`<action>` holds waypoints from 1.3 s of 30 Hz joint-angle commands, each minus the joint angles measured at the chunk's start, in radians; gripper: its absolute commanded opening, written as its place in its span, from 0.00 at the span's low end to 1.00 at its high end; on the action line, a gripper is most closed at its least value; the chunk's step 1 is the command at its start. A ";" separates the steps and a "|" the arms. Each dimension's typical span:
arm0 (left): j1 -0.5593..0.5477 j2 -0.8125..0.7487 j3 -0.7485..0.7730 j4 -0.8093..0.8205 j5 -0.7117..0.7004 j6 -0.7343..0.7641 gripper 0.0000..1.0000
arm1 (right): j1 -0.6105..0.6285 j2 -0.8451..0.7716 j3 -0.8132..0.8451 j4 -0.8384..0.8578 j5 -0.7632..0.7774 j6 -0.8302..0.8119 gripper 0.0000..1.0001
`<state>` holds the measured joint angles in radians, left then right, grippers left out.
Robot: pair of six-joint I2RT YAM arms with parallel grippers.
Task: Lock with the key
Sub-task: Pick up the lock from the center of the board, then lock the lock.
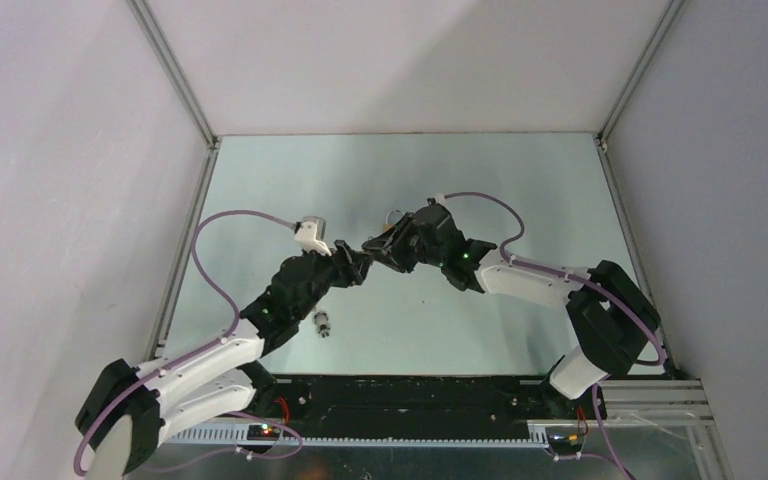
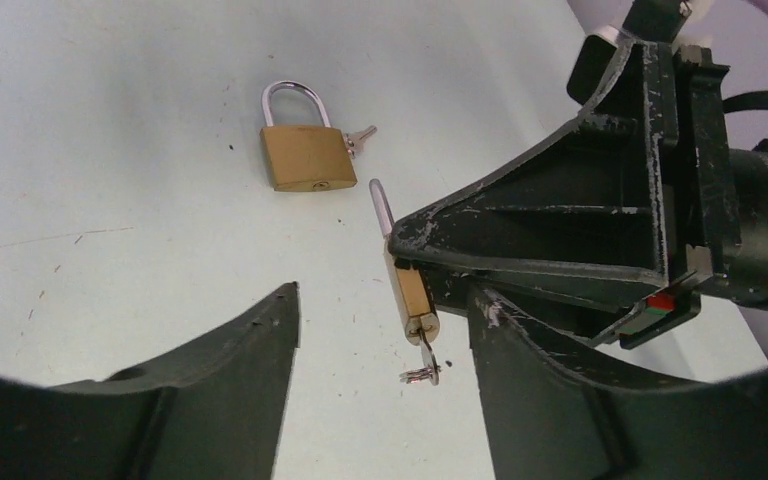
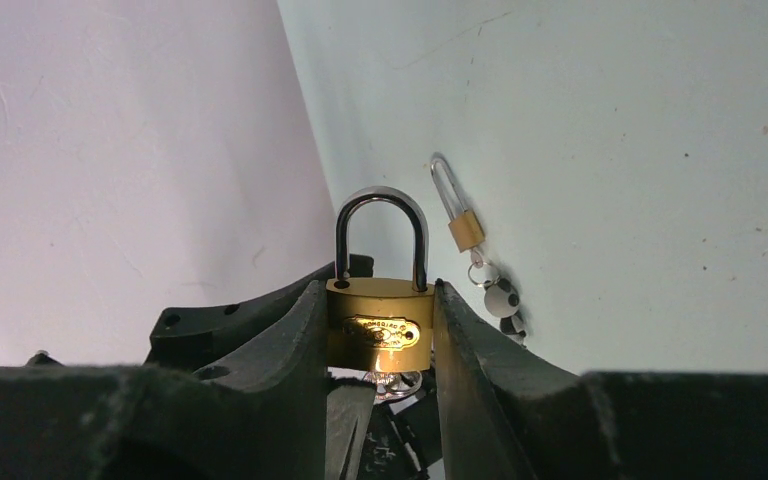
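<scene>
Arms bent inward mid-table, right pincer (image 3: pixel 378 292) clenched on padlock (image 3: pixel 378 332), left pincer (image 2: pixel 382 296) released, flanking key (image 2: pixel 421 373)

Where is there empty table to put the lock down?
The far half of the table, up to the back wall, is bare. So is the near patch beside the right arm. It is crowded where the left gripper and right gripper meet, and beside the left arm, where a loose padlock lies.

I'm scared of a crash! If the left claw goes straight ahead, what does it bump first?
Probably the small silver key hanging under the brass padlock in the right claw; depth is unclear.
</scene>
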<state>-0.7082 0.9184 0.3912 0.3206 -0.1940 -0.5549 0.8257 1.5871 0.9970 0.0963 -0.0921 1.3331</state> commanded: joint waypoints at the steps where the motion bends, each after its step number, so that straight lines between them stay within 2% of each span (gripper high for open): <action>1: -0.018 0.013 -0.016 0.118 -0.066 -0.036 0.62 | 0.012 -0.068 -0.019 0.089 0.036 0.113 0.18; 11: -0.037 0.061 -0.023 0.163 -0.069 -0.045 0.50 | 0.019 -0.059 -0.027 0.109 0.015 0.201 0.17; 13: -0.038 0.069 -0.023 0.166 -0.067 -0.036 0.44 | 0.019 -0.062 -0.027 0.106 0.008 0.205 0.17; 15: -0.038 0.071 -0.021 0.171 -0.064 -0.021 0.32 | 0.019 -0.065 -0.027 0.105 0.000 0.201 0.18; 16: -0.037 0.072 -0.019 0.171 -0.059 -0.015 0.20 | 0.019 -0.067 -0.027 0.102 0.000 0.200 0.20; 17: -0.038 0.070 -0.017 0.172 -0.057 -0.006 0.13 | 0.019 -0.072 -0.026 0.093 0.001 0.191 0.22; 18: -0.038 0.070 -0.016 0.172 -0.058 -0.002 0.03 | 0.015 -0.075 -0.026 0.085 0.003 0.184 0.29; 19: -0.038 0.066 -0.017 0.172 -0.062 0.006 0.01 | 0.013 -0.081 -0.027 0.058 0.005 0.174 0.34; 20: -0.038 0.063 -0.019 0.172 -0.065 0.014 0.00 | 0.006 -0.085 -0.027 0.043 0.011 0.165 0.47; 21: -0.038 0.053 -0.020 0.172 -0.062 0.038 0.00 | 0.001 -0.093 -0.027 0.009 0.013 0.134 0.52; 22: -0.036 0.048 -0.021 0.172 -0.042 0.054 0.00 | -0.009 -0.106 -0.026 -0.024 0.019 0.090 0.61; 24: -0.034 0.024 -0.028 0.171 0.001 0.105 0.00 | -0.030 -0.135 -0.037 -0.026 0.019 -0.003 0.68; 26: -0.022 -0.006 -0.037 0.170 0.066 0.142 0.00 | -0.058 -0.183 -0.071 0.022 0.002 -0.105 0.70; 29: 0.023 -0.050 -0.044 0.165 0.255 0.172 0.00 | -0.117 -0.247 -0.137 0.137 -0.105 -0.267 0.72; 30: 0.045 -0.057 -0.040 0.164 0.375 0.176 0.00 | -0.129 -0.264 -0.141 0.174 -0.199 -0.355 0.71; 32: 0.059 -0.068 -0.024 0.151 0.508 0.195 0.00 | -0.162 -0.281 -0.144 0.193 -0.349 -0.501 0.69; 37: 0.062 -0.064 0.014 0.138 0.729 0.209 0.00 | -0.162 -0.325 -0.147 0.123 -0.593 -0.780 0.58; 39: 0.063 -0.058 0.026 0.136 0.793 0.217 0.00 | -0.145 -0.348 -0.147 0.088 -0.632 -0.872 0.57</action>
<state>-0.6498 0.8639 0.3504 0.4294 0.3515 -0.3866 0.6521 1.2995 0.8555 0.2077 -0.4957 0.7689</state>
